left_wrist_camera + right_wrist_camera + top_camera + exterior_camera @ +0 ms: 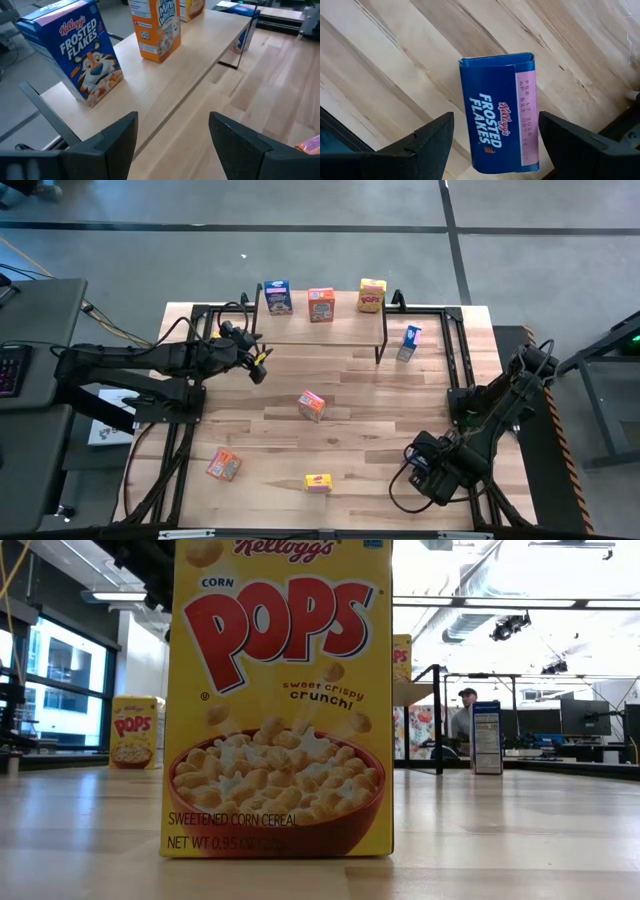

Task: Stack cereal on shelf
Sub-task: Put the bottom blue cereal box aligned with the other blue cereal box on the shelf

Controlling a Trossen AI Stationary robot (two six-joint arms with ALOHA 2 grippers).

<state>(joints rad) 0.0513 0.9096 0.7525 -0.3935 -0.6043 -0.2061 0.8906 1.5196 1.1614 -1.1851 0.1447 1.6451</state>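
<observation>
The shelf (340, 330) stands at the table's far side. On its plank top (190, 65) stand a blue box (80, 55), an orange box (157, 27) and a yellow box (371, 296). My left gripper (258, 367) (172, 122) hovers open before the shelf's left end and holds nothing. Near the table's near right corner, my right gripper (425, 465) (496, 115) points down, open. Its fingers hover above a blue cereal box (502, 115) lying flat on the table.
Another blue box (409, 342) stands on the table right of the shelf. Two orange boxes (311, 405) (224, 465) and a yellow box (318, 483) (280, 700) lie on the table's middle and near part. Another yellow box (133, 732) stands far left. A person (467, 705) is beyond the table.
</observation>
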